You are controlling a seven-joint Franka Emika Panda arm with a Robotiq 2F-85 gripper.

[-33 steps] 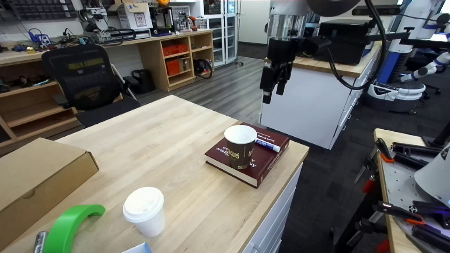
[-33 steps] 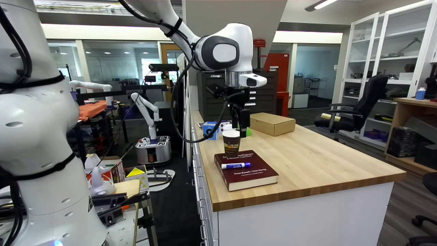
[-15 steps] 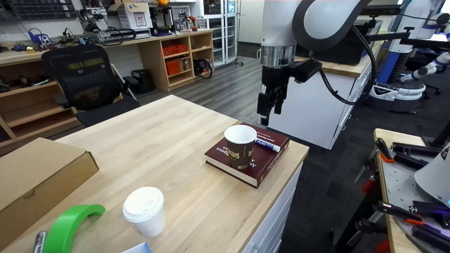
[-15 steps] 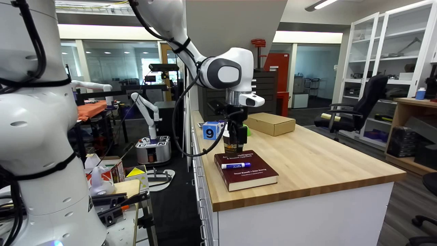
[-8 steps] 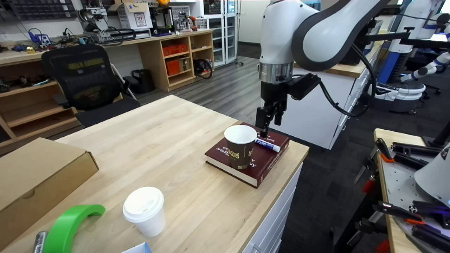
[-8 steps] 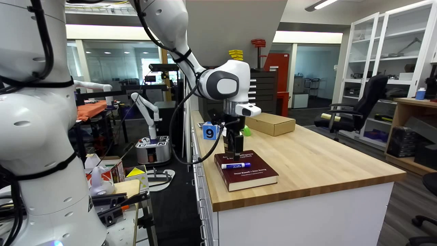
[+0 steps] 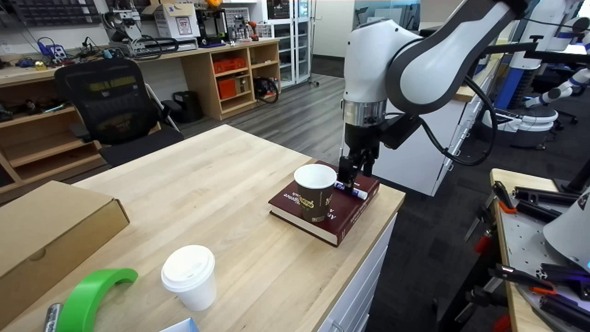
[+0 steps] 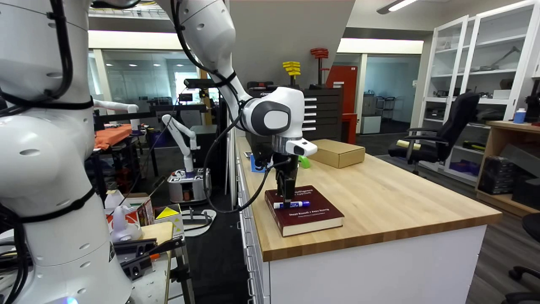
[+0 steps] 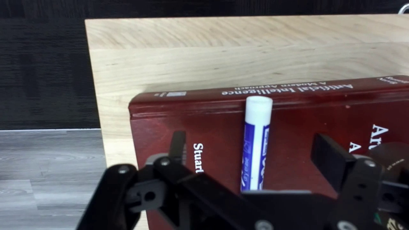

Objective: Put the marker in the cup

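Observation:
The marker (image 9: pixel 257 143), white with blue-purple label bands, lies flat on a dark red book (image 9: pixel 294 134). In the exterior views the marker shows too (image 7: pixel 361 194) (image 8: pixel 300 204). My gripper (image 9: pixel 251 149) is open, pointing down over the marker. Its two fingers stand apart on either side of it, with a gap to each; the marker's near end is hidden under the gripper. The cup (image 7: pixel 315 200), dark brown with a white inside, stands upright on the book beside the marker. In the wrist view the cup (image 9: pixel 391 158) is partly hidden behind the right finger.
A white lidded cup (image 7: pixel 196 290), a green arch (image 7: pixel 85 299) and a cardboard box (image 7: pixel 64 230) stand further along the wooden table. A blue box (image 8: pixel 257 164) is partly behind the arm. The book lies near the table's corner and edges (image 9: pixel 118 35).
My gripper has come down from well above the book to the marker, its fingers staying apart. The marker, cup and book have not moved.

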